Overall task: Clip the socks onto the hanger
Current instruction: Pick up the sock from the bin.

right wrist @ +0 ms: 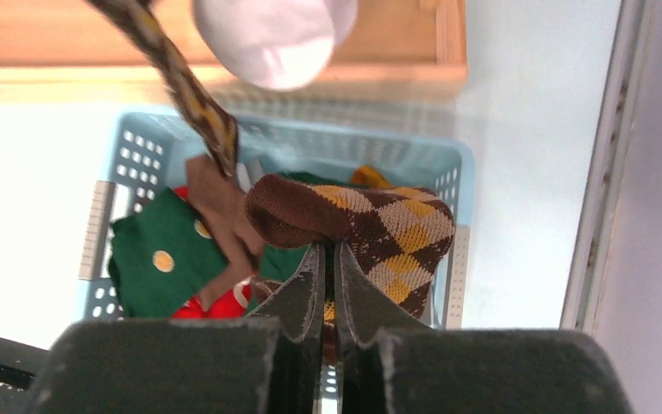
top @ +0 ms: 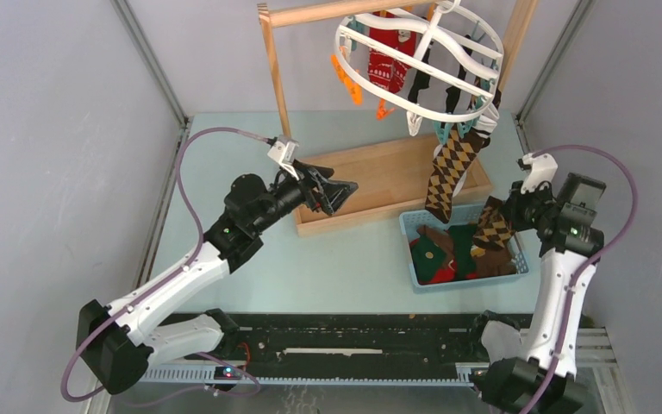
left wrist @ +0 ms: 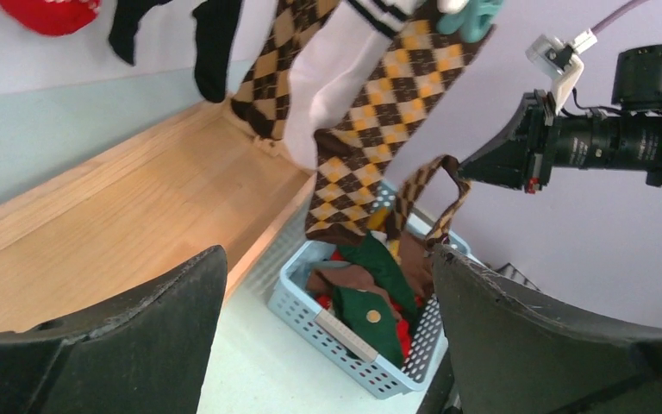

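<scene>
The white oval hanger (top: 420, 60) hangs tilted from the wooden rack, with a red sock (top: 390, 65), black socks and a brown argyle sock (top: 448, 177) clipped to it. My right gripper (right wrist: 329, 246) is shut on a second brown argyle sock (right wrist: 379, 226), held just above the blue basket (right wrist: 310, 129). More socks, dark green (right wrist: 151, 259), brown and red, lie in that basket. In the top view the right gripper (top: 493, 226) is at the basket's right rim. My left gripper (top: 345, 191) hovers open over the rack's wooden base, holding nothing. A white sock (left wrist: 336, 78) hangs beside the argyle one.
The wooden rack's base tray (top: 396, 177) and upright post (top: 274, 69) stand at the back centre. The blue basket (top: 465, 280) sits right of it, near the right arm. Grey walls close in both sides.
</scene>
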Tool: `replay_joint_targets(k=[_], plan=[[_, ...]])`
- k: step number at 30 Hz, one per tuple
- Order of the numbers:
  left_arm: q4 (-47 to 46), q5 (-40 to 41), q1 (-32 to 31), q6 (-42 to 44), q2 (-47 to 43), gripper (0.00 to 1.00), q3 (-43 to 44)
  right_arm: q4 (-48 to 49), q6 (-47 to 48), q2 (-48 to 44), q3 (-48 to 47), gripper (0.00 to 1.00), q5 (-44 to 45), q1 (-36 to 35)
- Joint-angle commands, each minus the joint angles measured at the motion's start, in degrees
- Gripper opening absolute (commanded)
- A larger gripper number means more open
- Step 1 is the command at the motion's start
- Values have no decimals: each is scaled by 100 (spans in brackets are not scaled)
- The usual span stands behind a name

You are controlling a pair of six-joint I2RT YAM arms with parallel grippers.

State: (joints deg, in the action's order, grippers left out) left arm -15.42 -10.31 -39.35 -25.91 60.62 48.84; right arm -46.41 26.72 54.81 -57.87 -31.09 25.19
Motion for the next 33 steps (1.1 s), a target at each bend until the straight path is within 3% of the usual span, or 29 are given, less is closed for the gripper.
replay_joint_targets(k=[1,5,8,15,21,27,33], plan=[[-763,-844,26,61,-213,92,-175,-156,-69,-490,-551,7,-841,5],[-1337,-1287,-178,245,-204,91,-369,-520,129,-800,-914,6,-1849,-150],[-1461,-1397,-675,1180,-279,92,-496,-655,108,-1015,-965,5,-2319,-495],[-1455,-1362,-1316,2285,-245,93,-705,-750,-179,-1177,-880,5,-2844,-1894],[-1265,-1474,-1781,2582,-48,94,-649,418,-1112,-1229,-635,5,-2516,-3202],[-1253,-1363,-2039,2557,-97,95,-680,1007,-1567,-1118,-553,4,-2403,-3615],[-1218,-377,-2243,2582,214,94,-679,1333,-1825,-1069,-557,4,-2345,-3784]])
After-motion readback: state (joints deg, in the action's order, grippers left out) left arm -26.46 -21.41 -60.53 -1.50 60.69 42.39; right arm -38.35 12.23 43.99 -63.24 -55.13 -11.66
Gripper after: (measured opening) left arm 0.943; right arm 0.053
